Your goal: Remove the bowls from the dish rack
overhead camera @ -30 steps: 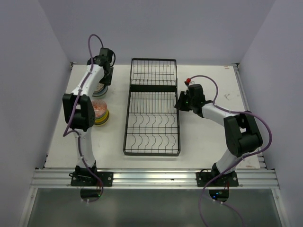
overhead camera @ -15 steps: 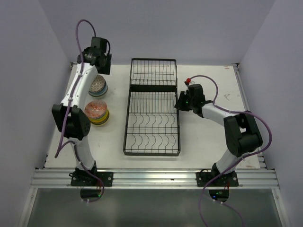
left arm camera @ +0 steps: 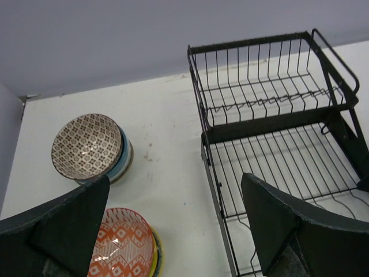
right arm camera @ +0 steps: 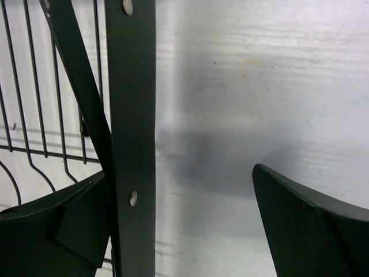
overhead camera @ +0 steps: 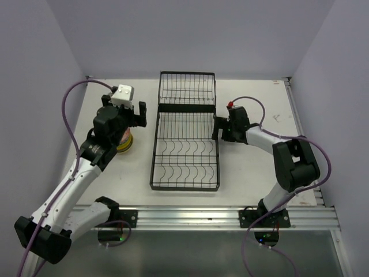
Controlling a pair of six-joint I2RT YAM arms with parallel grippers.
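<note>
Bowls [left arm camera: 86, 145]: none in the rack that I can see. Two stacks on the table [left arm camera: 167, 133], L of the rack. Far stack has a brown-pattern top. Near stack is topped by the orange-pattern bowl [left arm camera: 122, 249], w/ a yellow-green rim under it.
Dish rack [overhead camera: 185, 108]: mid table, between the arms. Both sections look bare from top cam & L wrist cam.
Task status: my read is the unload's done or v. nearly done.
Risk 1: R gripper [right arm camera: 181, 173] straddles the rack's right side bar [right arm camera: 135, 115]. If I pull that arm sideways w/o lifting clear, the finger hooks the bar & drags or tips the rack.
Risk 2: L gripper [left arm camera: 173, 190] hangs above the table, stacks just to its left. A low swing that way could clip the orange stack, and stacked bowls would prob. slide or topple.
L fingers [left arm camera: 69, 225]: spread wide, nothing between them, touching nothing.
R fingers [right arm camera: 311, 231]: also wide. Side bar sits inside the gap, right up against the left-hand finger. Can't tell if it's actual contact. Not clamped, big gap to the other finger.
</note>
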